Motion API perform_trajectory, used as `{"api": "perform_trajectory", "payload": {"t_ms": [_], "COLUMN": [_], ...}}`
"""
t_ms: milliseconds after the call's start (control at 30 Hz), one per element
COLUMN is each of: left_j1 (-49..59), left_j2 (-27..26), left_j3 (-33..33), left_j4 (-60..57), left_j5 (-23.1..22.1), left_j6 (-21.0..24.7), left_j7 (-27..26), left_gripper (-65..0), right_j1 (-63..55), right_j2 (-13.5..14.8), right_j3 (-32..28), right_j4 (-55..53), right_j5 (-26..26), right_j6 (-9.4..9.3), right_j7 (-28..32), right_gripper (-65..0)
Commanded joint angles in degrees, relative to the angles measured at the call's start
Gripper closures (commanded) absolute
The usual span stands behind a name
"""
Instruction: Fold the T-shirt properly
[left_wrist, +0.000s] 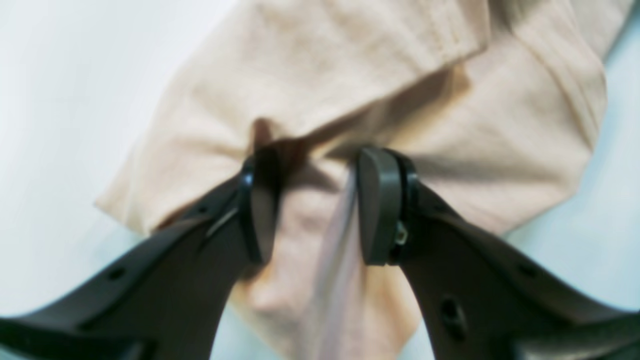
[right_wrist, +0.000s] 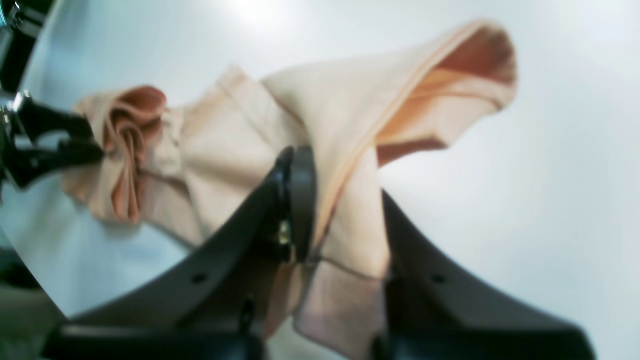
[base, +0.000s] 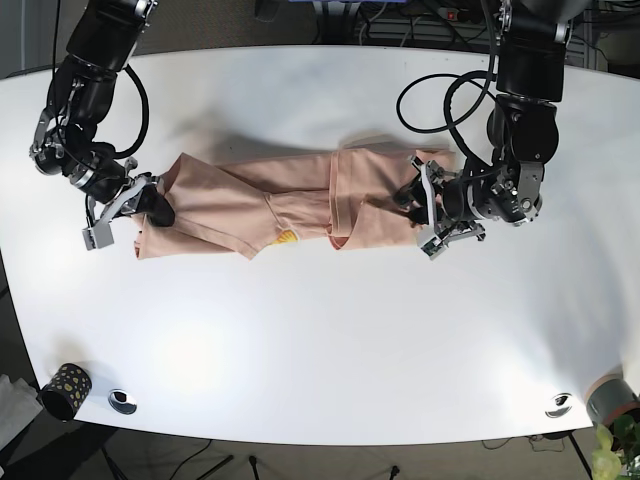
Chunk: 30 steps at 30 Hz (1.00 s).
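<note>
The peach cotton T-shirt (base: 270, 200) lies stretched across the middle of the white table (base: 320, 330). The left gripper (left_wrist: 312, 200) pinches bunched fabric at one end, the right gripper (right_wrist: 345, 210) at the other. Both wrist views are blurred, and cloth hides one right finger's pad.

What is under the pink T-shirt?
The white table lies under the T-shirt; it shows all around the cloth. Whether anything small hides beneath cannot be seen, since the folded fabric covers that part.
</note>
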<state>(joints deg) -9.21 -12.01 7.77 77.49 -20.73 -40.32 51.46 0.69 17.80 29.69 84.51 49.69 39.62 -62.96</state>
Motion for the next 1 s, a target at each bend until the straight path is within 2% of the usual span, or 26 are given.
{"api": "perform_trajectory", "payload": {"t_ms": [0,67,133,267,467,700,867,967], "left_j1": [-0.15,-0.41,-1.47,-1.73,-1.82,-1.38,-0.68,-0.68], "left_j2": [1.15,2.47,4.23,6.34,9.94,11.97,13.37,13.46], "left_j3": [0.19,0.19,0.19,0.27,0.27,0.27,0.1,0.1], "left_j4": [-1.05,-2.11,-3.6,-5.8,-8.18,-8.97,-8.97,-8.88], "left_j5": [1.35,1.35,1.35,1.35,1.35,1.08,1.08,1.0], "left_j6": [0.32,0.32,0.32,0.32,0.32,0.32,0.32,0.32], "left_j7": [2.47,2.47,2.47,2.3,-0.43,-4.3,-6.41,-6.41], "left_gripper": [-23.7,-23.7,-23.7,-23.7,-23.7,-23.7,-23.7,-23.7], "right_j1": [-0.47,-1.52,-2.67,-3.55,-3.11,-1.0,1.38,1.55], "right_j2": [0.79,0.53,-0.79,-1.23,-1.76,-5.8,-10.73,-12.4], "right_j3": [0.07,-0.11,-1.96,-5.56,-10.4,-15.67,-19.54,-21.21], "right_j4": [7.84,12.24,17.69,24.11,25.86,24.55,20.33,19.71], "right_j5": [1.52,1.6,1.6,1.6,3.19,3.1,-0.68,-3.14], "right_j6": [0.38,0.38,0.38,0.38,0.38,0.38,0.38,0.38], "right_j7": [-0.56,-1.26,-1.35,-1.35,-1.35,-1.26,-1.17,-1.17], "right_gripper": [0.0,0.0,0.0,0.0,0.0,0.0,0.0,0.0]}}
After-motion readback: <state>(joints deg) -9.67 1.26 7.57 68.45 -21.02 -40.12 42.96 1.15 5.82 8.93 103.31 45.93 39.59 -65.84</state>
